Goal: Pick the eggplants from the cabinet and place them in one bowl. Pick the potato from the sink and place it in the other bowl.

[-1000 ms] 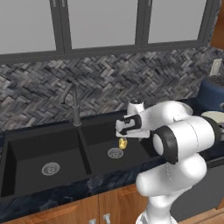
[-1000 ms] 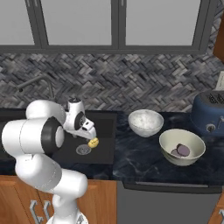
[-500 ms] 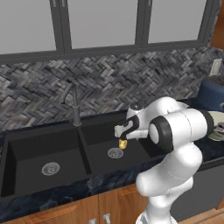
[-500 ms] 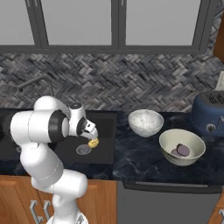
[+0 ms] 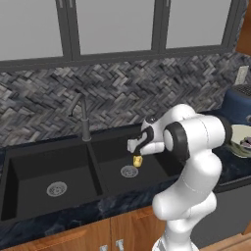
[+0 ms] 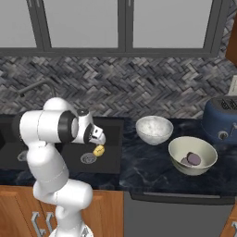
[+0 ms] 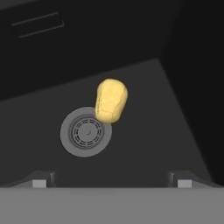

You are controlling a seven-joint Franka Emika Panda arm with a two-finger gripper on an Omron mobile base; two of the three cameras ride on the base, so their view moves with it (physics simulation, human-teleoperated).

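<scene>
We saw the gripper (image 7: pixel 112 178) over the right basin of the sink (image 5: pixel 29 166), jaws spread wide, nothing between them. The potato (image 7: pixel 111 100) lay on the basin floor at frame center of the hand view, touching the steel drain (image 7: pixel 85 131) rim. In the right base view the potato (image 6: pixel 98 150) sat just below the gripper (image 6: pixel 100 139), left of center. The eggplants (image 6: pixel 191 159) already lay in the cream bowl (image 6: pixel 191 154) at right. We judged the eggplant half done and the potato half left: grasp not yet made, then a carry to the other bowl. A whitish bowl (image 6: pixel 154 130) stood beside the sink, empty as far as we could tell.
</scene>
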